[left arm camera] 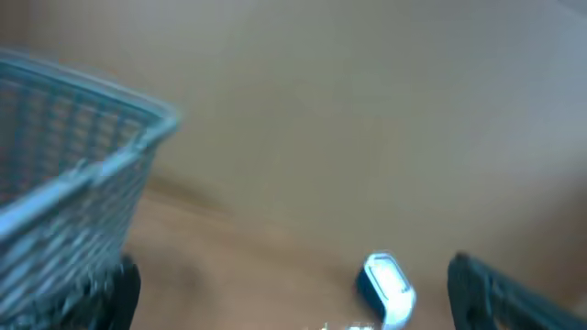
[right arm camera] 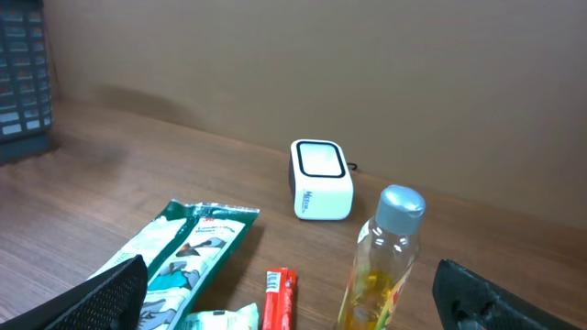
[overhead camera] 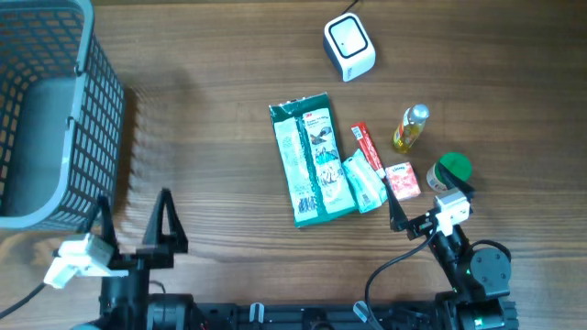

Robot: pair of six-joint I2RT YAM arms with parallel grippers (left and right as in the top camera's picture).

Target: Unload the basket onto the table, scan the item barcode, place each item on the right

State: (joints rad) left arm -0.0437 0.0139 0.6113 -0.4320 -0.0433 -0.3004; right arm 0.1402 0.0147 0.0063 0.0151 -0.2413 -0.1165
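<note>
Several items lie in the middle of the table: a long green packet, a red stick pack, a small white-green packet, a pink box and a bottle of yellow liquid. The white scanner stands at the far side. My right gripper is open and empty, just in front of these items. Far off at the front left, my left gripper is also open and empty. No barcode is legible.
A grey mesh basket stands at the far left, close to the left gripper. A green round lid sits beside the pink box, right by the right gripper's outer finger. Bare wood lies between the basket and the items.
</note>
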